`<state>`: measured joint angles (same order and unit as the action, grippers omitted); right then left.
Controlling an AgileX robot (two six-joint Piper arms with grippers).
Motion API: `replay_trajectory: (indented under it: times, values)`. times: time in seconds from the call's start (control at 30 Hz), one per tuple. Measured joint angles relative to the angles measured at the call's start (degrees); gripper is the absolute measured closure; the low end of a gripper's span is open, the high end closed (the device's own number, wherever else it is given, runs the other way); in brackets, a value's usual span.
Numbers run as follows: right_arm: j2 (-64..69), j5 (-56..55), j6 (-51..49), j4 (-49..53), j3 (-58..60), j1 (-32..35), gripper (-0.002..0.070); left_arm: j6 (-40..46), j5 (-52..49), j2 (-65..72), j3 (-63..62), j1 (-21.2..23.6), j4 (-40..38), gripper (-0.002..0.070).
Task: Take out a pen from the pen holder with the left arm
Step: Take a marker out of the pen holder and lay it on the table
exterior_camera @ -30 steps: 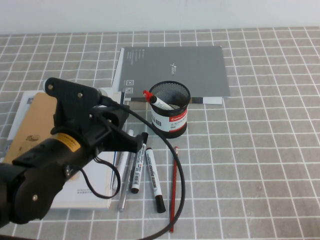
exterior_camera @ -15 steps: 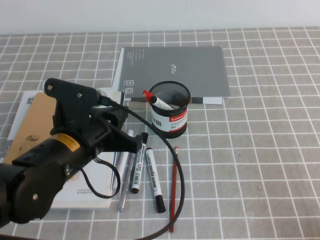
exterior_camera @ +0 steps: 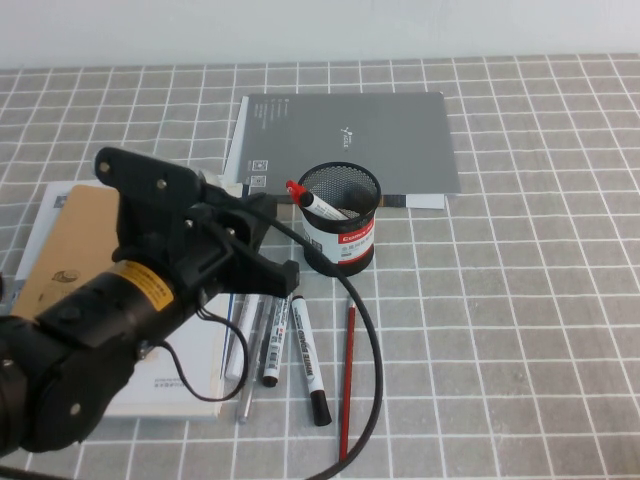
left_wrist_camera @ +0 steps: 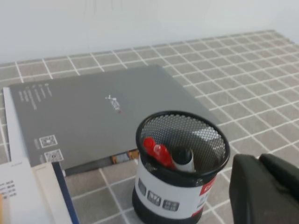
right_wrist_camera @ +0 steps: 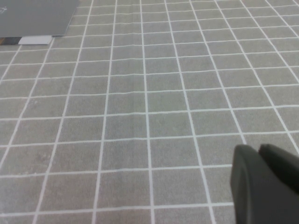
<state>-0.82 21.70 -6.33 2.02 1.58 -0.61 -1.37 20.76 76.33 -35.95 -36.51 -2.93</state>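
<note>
Left gripper [left_wrist_camera: 259, 161] now nearer pen holder [left_wrist_camera: 180, 189], fingers [left_wrist_camera: 245, 186] together, empty; right gripper [right_wrist_camera: 258, 151] above tiles [right_wrist_camera: 140, 93], fingers [right_wrist_camera: 247, 186] together.

High overview; wrist views seemingly close

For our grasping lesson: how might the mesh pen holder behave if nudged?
Pen holder: open mesh, few pens inside, so probably light and slides or tips easily. Its leaning red-capped marker may shift weight sideways. Left gripper, shut, hovers beside it; right gripper, shut, over the tiled table.
</note>
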Motion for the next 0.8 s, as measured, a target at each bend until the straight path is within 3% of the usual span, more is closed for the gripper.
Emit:
replay_trajectory:
  times: [0.23,0.33,0.57,0.8]
  values:
    - [0.0,0.0,0.0,0.0,0.0,0.0,0.0689,0.7,3.6,5.9,1.0,0.0,0.8,0.0654]
    - [0.0,0.0,0.0,0.0,0.0,0.0,0.0689,0.7,6.2,9.6,1.1,0.0,1.9,0.0587]
    - [0.0,0.0,0.0,0.0,0.0,0.0,0.0689,-2.6,16.4,16.7,1.1,0.0,6.3,0.0355]
    - [0.0,0.0,0.0,0.0,0.0,0.0,0.0689,-3.9,28.7,21.1,1.1,0.0,6.5,0.0298]
